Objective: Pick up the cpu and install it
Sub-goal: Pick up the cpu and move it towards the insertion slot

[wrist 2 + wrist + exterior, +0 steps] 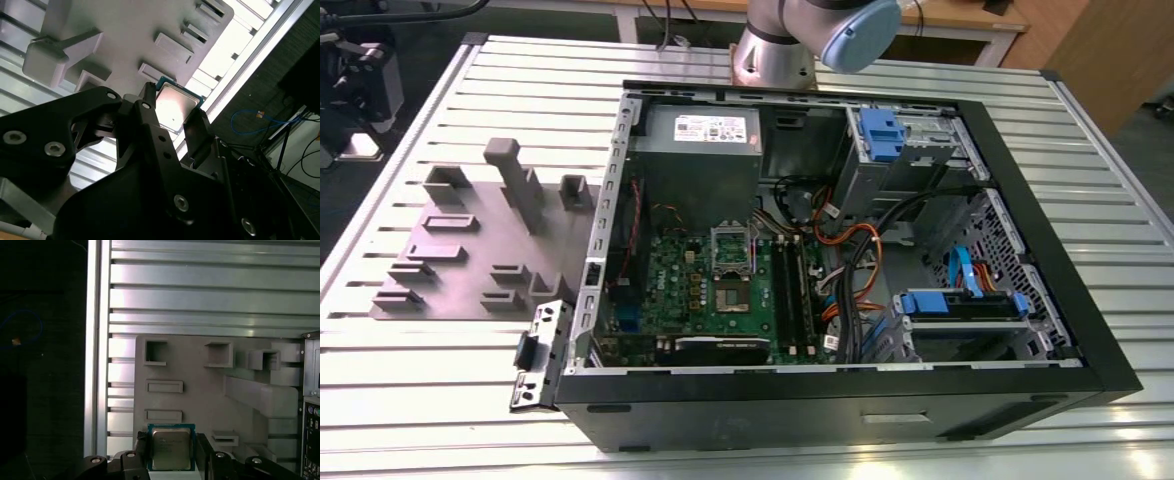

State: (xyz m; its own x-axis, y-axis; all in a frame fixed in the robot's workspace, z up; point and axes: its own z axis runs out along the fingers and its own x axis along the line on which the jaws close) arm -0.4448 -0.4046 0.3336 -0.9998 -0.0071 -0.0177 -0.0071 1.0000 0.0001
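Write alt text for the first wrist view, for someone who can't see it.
The gripper holds the cpu by two opposite edges, with its silver top facing the camera. Beyond it lie a grey fixture plate with rectangular recesses and a ribbed metal table.

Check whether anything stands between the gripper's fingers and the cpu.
Nothing visible does. In both wrist views the cpu sits directly between the fingers, which appear to press on its two opposite edges, out by the table's edge.
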